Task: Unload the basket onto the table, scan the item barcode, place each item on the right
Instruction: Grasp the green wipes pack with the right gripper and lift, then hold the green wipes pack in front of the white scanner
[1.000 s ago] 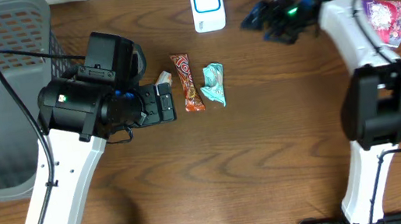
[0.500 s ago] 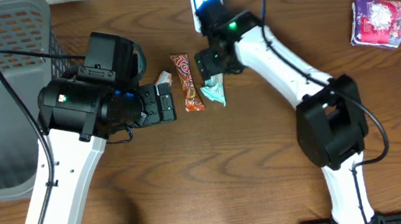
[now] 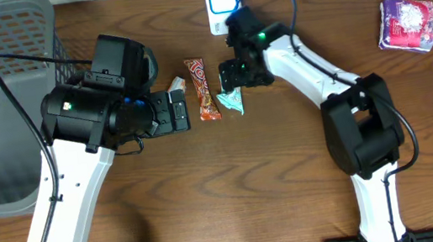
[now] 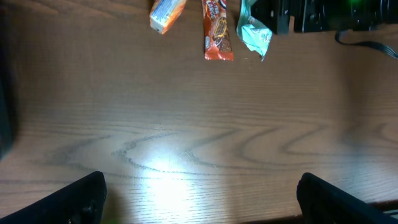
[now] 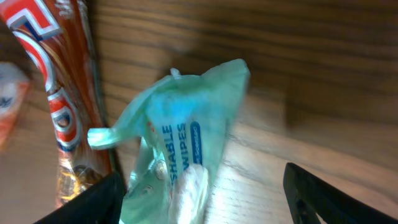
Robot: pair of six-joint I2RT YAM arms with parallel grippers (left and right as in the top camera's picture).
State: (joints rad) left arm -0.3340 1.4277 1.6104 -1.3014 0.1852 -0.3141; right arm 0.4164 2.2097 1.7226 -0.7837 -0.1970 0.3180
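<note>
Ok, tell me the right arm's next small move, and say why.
Probably lower the right tool a little and close it on the teal wipes packet. Its fingers stand open on either side of the packet, which lies loose on the table beside the orange snack bar and is not yet gripped.

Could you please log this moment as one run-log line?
step: reach | right gripper: open, over teal wipes packet | left gripper: open, over table | white scanner: unused
</note>
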